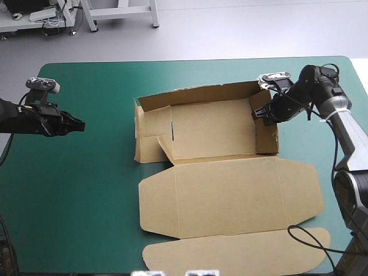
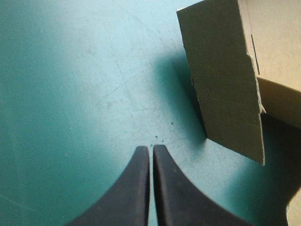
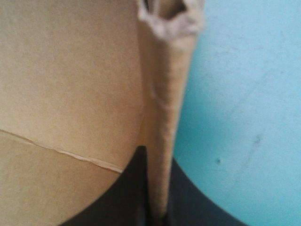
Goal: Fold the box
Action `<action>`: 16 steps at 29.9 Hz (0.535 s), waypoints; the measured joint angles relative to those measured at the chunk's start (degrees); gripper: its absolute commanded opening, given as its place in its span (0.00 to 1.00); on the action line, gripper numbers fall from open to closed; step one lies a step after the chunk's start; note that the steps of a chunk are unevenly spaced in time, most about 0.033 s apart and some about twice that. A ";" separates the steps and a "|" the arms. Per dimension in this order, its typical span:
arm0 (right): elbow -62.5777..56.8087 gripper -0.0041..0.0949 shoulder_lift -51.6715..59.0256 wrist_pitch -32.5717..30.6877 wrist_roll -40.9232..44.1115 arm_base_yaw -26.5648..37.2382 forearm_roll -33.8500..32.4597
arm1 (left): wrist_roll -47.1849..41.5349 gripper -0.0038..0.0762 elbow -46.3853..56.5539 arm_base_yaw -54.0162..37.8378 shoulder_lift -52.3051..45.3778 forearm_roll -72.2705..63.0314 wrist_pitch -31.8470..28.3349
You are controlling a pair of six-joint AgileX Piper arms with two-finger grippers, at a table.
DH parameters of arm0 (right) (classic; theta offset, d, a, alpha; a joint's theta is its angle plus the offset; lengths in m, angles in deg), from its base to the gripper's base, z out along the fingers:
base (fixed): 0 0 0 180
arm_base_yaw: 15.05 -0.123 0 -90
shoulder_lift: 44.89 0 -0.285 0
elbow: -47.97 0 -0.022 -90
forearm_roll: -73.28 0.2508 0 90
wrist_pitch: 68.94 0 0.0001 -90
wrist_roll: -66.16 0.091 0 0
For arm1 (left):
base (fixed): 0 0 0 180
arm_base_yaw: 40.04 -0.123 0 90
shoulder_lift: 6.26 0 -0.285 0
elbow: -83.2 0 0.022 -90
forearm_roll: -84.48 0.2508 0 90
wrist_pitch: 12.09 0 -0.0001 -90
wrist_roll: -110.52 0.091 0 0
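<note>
The table point(image 1: 86, 190) with its teal-green cover takes up most of the high view, and the brown box point(image 1: 213, 129) sits around the middle of it, a bit toward the far side. It's half built. The tray part has walls standing, while the lid point(image 1: 230, 195) lies flat on the cover toward the near edge. The rounded tuck flap point(image 1: 241, 253) past it reaches almost to the near edge.

On the tray, the far wall point(image 1: 195, 95) is up and leaning a little. The left wall point(image 1: 138, 132) stands with its end flaps turned inward, and the right wall point(image 1: 267, 132) is upright too.

The right gripper point(image 1: 261, 115) comes in from the table's right side and is clamped on the top of that right wall. In the right wrist view the black fingers of the right gripper point(image 3: 157, 155) are pinched nearly together, with the folded board edge point(image 3: 164, 94) running straight up between them. The inside of the tray is on one side and bare cover on the other.

The left gripper point(image 1: 77, 124) hangs over open cover well to the left of the box, not touching it. In its own view the left gripper point(image 2: 151, 149) has its fingers pressed together into a point with nothing in them, and the outer face of the left wall point(image 2: 225, 84) stands ahead and off to one side.
</note>
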 measured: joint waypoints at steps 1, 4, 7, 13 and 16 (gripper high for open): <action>0.47 0.03 -0.41 -0.05 0.33 0.00 0.00 | 0.00 0.06 0.00 0.00 0.00 -0.18 0.04; 1.80 0.14 -1.49 -0.25 1.08 0.00 0.00 | 0.00 0.06 0.05 0.00 0.00 -0.89 0.11; 2.78 0.36 -2.33 -0.27 0.66 -0.07 0.00 | 0.00 0.06 0.05 0.00 0.00 -2.06 0.66; 6.01 0.69 -3.21 -3.64 1.27 -0.17 0.05 | -0.05 0.06 0.05 0.00 0.00 -3.16 1.15; 9.19 0.70 -2.84 -4.08 2.66 -0.17 0.11 | -0.05 0.06 0.05 0.00 0.00 -3.35 1.21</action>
